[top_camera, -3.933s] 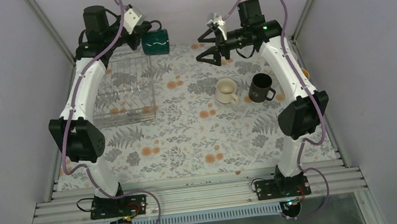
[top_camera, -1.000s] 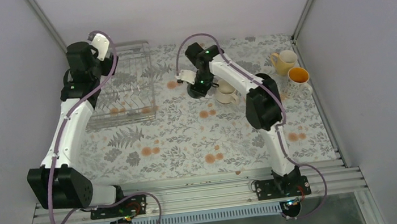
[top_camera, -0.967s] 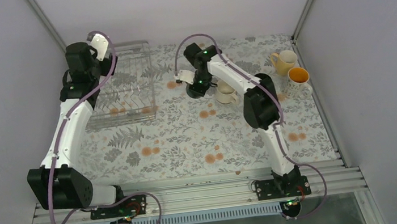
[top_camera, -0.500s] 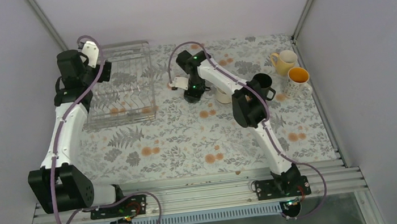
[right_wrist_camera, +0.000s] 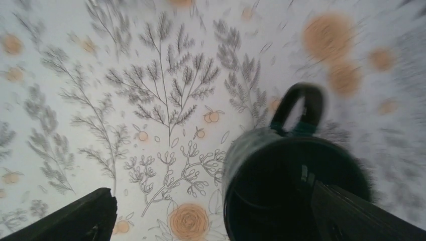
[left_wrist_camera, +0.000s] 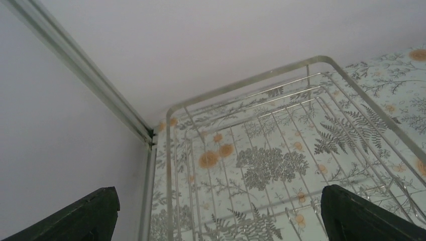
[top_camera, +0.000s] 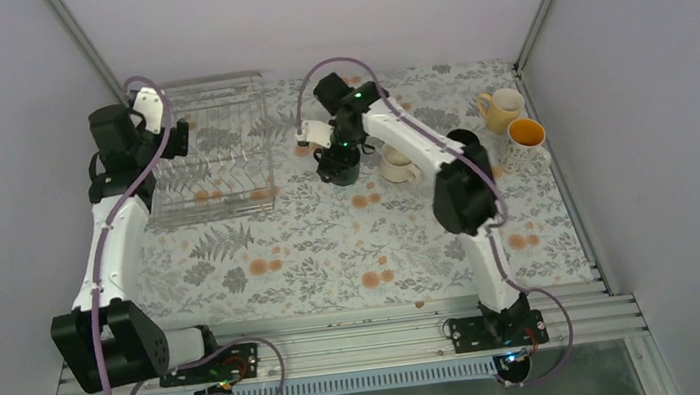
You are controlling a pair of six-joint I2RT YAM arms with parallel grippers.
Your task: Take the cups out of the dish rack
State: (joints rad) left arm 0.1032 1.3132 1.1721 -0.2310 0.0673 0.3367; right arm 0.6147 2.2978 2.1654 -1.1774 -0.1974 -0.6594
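The silvery wire dish rack [top_camera: 219, 151] stands at the back left with no cup in it; the left wrist view looks down through its bare wires [left_wrist_camera: 281, 130]. My left gripper [top_camera: 180, 138] hovers open at the rack's left rim. A dark green mug [right_wrist_camera: 296, 186] stands upright on the cloth. My right gripper [top_camera: 337, 162] is open over it, one fingertip [right_wrist_camera: 361, 211] over its mouth and the other far off to the left. A cream mug [top_camera: 397, 163], a black mug [top_camera: 468, 140], a pale yellow mug [top_camera: 499, 109] and a white mug with an orange inside [top_camera: 525, 136] stand to the right.
A floral cloth [top_camera: 332, 250] covers the table. Grey walls with metal corner posts [top_camera: 85, 39] close in the left, back and right. The black mug is partly hidden behind the right arm's elbow [top_camera: 465, 198].
The right gripper has opened and let go of the dark green mug, which now stands on the cloth. The left arm has drawn back leftward to the rack's left rim.
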